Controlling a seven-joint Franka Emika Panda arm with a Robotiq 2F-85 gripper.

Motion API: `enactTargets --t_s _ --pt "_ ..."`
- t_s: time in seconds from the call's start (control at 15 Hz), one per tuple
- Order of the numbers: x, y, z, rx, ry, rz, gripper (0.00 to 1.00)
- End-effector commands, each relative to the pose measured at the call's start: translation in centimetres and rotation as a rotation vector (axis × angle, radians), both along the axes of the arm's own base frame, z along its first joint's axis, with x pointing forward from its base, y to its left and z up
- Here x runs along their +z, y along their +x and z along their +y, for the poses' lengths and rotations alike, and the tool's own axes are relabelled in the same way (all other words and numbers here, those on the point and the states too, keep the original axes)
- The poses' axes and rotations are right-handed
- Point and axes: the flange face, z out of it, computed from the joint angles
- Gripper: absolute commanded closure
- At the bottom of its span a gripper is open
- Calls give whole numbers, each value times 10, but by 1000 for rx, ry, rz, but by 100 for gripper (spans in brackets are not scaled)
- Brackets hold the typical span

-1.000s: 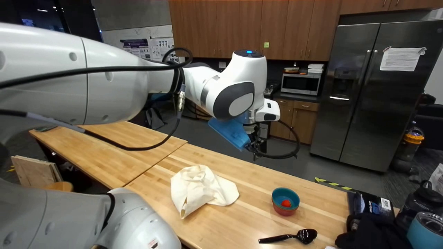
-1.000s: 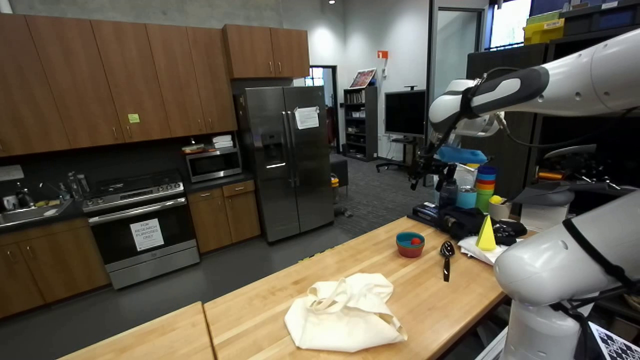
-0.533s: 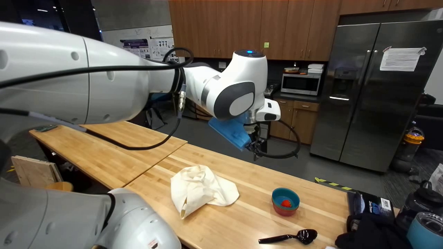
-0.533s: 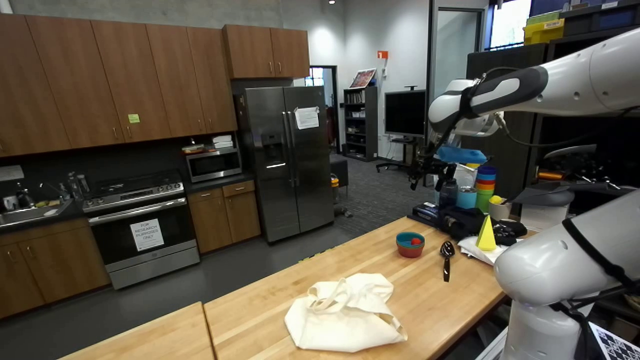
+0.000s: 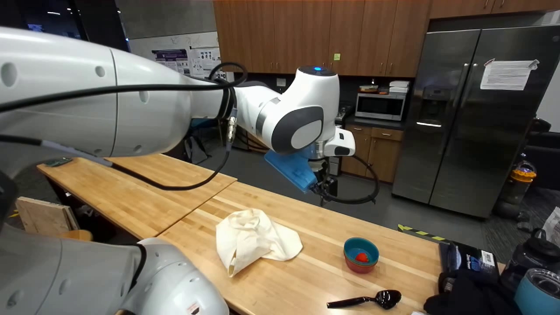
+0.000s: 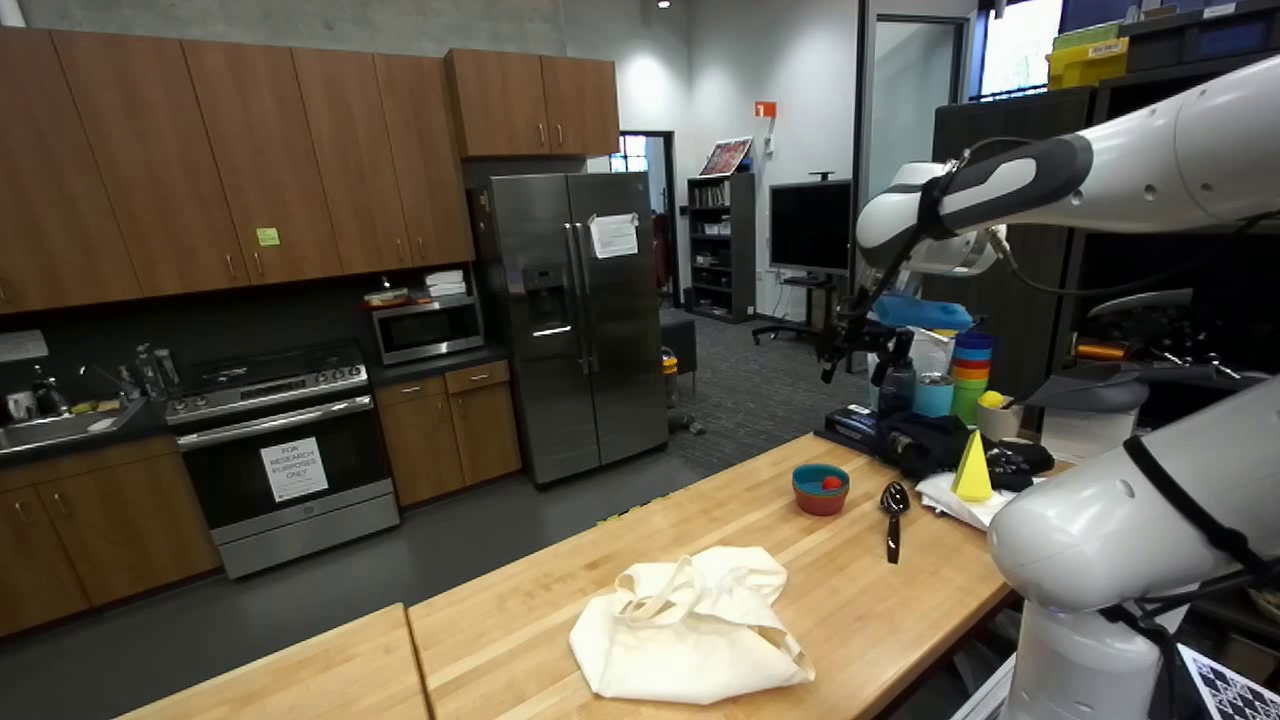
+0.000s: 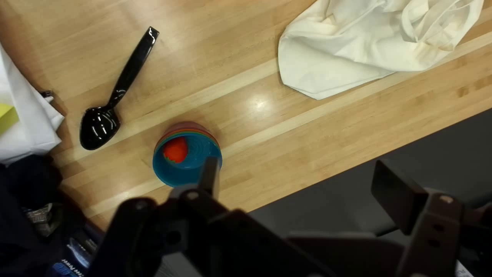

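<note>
Wrist view: claw (image 7: 298,181) spread wide, empty.

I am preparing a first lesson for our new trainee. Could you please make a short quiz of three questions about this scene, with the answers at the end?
1. Which lies nearer to the top bowl: the spoon or the cloth bag?
2. Where is the strawberry?
A) on the spoon
B) in the top bowl
C) on the cloth bag
3. True or false: the gripper is open and holds nothing.

Key: 1. The spoon. 2. B. 3. True.
</note>
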Motion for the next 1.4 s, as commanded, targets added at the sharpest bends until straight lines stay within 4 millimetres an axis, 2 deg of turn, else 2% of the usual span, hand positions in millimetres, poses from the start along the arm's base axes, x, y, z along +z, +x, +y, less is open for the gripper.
enactTargets --t_s 0.0,0.27,0.8,1.07,1.33 --pt "-10 7 -14 -39 29 -19 0" --pt "-20 27 -23 -12 9 -68 0" --pt "-59 84 -37 101 -66 -9 0" --pt "-73 106 -48 145 -125 -17 0" --pt "-99 134 -57 132 -156 -17 0"
